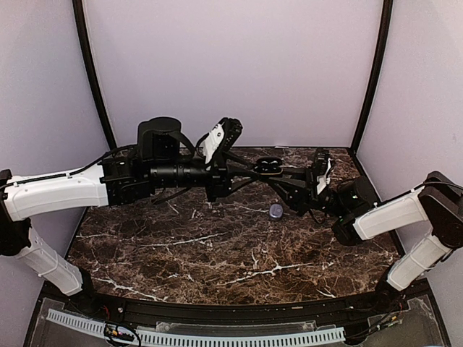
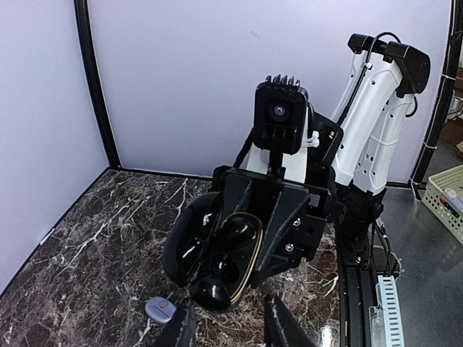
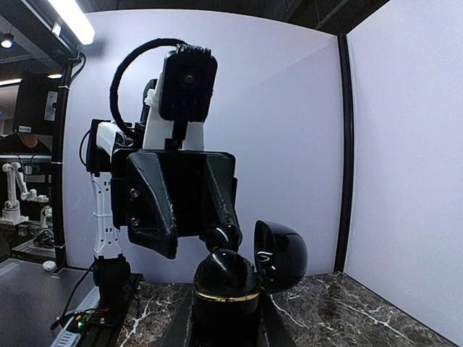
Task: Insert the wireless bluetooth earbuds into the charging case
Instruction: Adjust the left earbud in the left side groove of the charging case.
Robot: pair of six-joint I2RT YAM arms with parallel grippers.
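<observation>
The black charging case (image 1: 269, 166), gold-rimmed with its lid (image 3: 282, 256) swung open, hangs above the marble, and my right gripper (image 3: 224, 322) is shut on its base. In the left wrist view the case's (image 2: 239, 249) two wells face me. My left gripper (image 2: 226, 318) points at it from close by, its fingers apart with bare marble between them. A dark rounded earbud (image 3: 223, 236) sits at one left fingertip just above the case body; whether it touches either I cannot tell. A pale purple rounded object lies on the table under the case and shows beside my left finger (image 2: 160, 311).
Pale walls with black corner posts (image 1: 90, 72) close in the marble table (image 1: 217, 253) on three sides. Both arms meet over the table's back middle. A green basket (image 2: 448, 195) stands off the table beyond the right arm's base.
</observation>
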